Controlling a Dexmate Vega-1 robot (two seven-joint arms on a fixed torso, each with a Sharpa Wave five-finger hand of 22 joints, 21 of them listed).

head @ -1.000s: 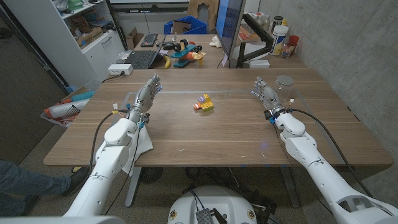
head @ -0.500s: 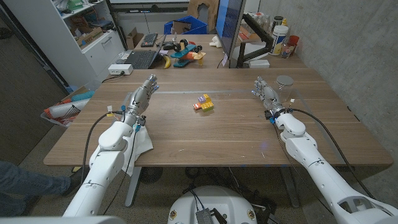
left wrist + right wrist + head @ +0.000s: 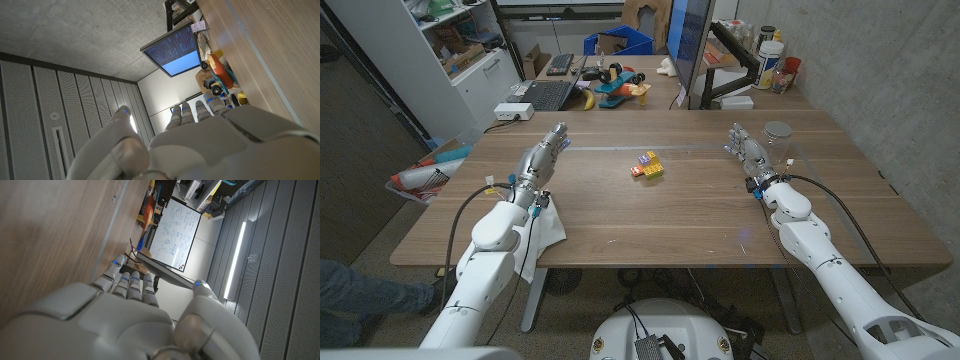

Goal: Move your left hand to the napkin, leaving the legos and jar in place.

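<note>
Left hand (image 3: 541, 160) is open, holding nothing, just past the napkin (image 3: 546, 226). The napkin looks thin and floppy; a flat press mid-sheet probably works best.

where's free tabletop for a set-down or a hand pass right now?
Bare wood: the near half between the napkin and the right hand, and the strip between the left hand and the legos. Also between the legos and the right hand. Tight: the jar sits just beyond the right hand; the napkin lies under the left forearm.
</note>
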